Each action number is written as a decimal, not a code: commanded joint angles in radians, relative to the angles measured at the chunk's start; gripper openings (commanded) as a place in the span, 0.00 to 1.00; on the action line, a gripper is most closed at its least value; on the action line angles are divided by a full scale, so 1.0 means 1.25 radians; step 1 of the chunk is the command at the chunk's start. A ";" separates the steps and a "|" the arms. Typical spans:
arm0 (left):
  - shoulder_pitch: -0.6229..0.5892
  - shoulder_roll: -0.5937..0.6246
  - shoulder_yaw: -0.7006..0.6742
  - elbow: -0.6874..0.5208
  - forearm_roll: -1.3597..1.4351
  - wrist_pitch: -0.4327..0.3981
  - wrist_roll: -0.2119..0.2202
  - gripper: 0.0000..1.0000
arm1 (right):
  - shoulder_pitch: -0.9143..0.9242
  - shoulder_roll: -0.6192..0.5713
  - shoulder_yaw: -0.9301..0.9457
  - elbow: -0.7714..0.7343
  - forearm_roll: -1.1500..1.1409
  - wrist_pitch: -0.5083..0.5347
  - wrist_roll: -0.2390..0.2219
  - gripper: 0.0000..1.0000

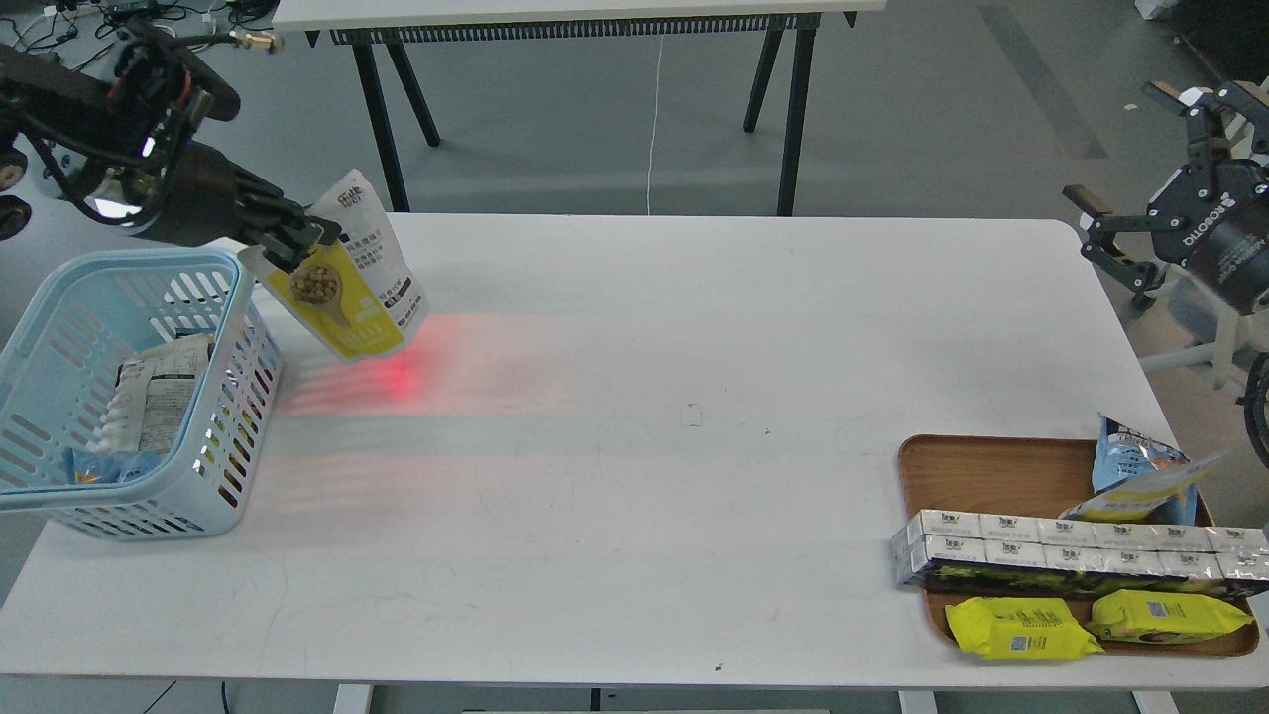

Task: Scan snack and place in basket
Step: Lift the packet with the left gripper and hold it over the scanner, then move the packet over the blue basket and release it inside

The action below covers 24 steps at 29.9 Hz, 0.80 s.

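Our left tool point(297, 241) is pinching the snack point(355, 273) by its upper left edge, pouch tilted and held above the tabletop point(634, 446), just beside the basket point(59, 288) w/ a red glow point(402, 377) on the surface right under it. Basket's at the left edge, a couple of packets already in it. Our right tool point(1120, 238) hangs off to the right, fingers spread, nothing in them. Wooden tray point(977, 471) w/ more snacks sits front right.
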 commanded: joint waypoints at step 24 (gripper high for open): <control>0.023 0.296 -0.010 -0.069 0.169 0.005 0.000 0.00 | -0.002 0.017 0.010 -0.002 0.000 0.000 0.000 0.97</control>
